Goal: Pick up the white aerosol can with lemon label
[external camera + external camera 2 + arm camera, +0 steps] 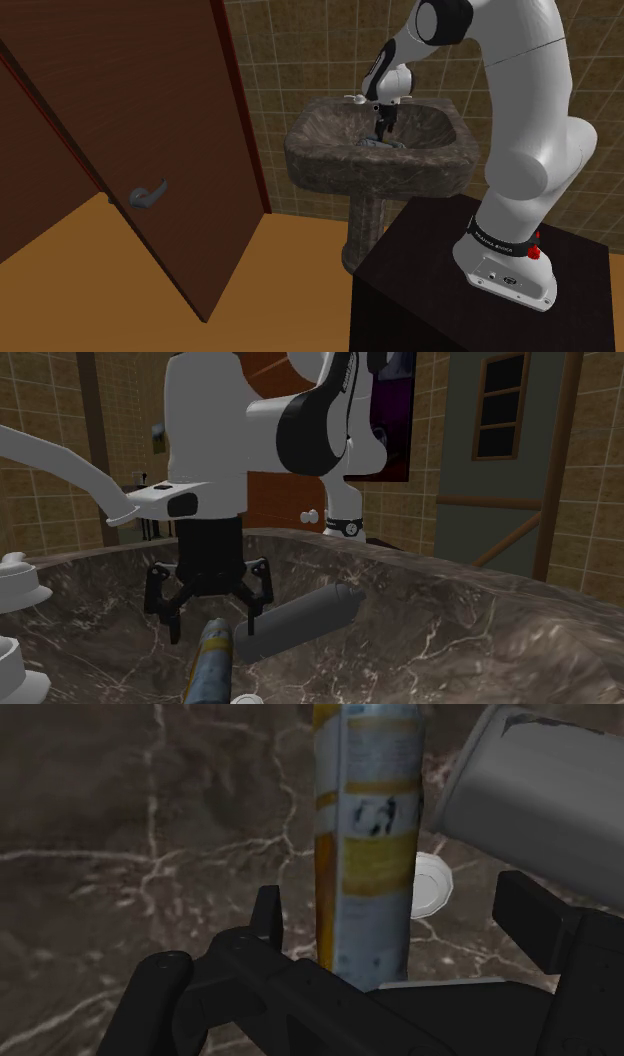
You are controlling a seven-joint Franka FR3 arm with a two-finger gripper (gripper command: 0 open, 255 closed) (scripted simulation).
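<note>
Reaching from its dark stand (480, 290) in the shoulder view, the white arm (525, 120) hangs its gripper (384, 128) inside the basin of a dark marbled pedestal sink (330, 165); a brown door (150, 100) with a grey lever handle (148, 193) stands at that view's left, well apart from the sink; what lies under the gripper is too small to tell there. From the second exterior view, the aerosol can (213, 662), its label yellow and blue-grey, lies on its side on the basin floor right under the gripper; a plain grey cylinder (300, 620) lies slanted just beside it on that view's right, close to one finger; a white tap spout (60, 464) and a white knob (18, 584) sit at the left rim. Seen from the wrist, the fingers (265, 909) stand wide apart with the aerosol can lengthwise between them, neither touching it, nothing gripped; the grey cylinder crowds the other finger, and a white drain (435, 886) shows between it and the aerosol can.
</note>
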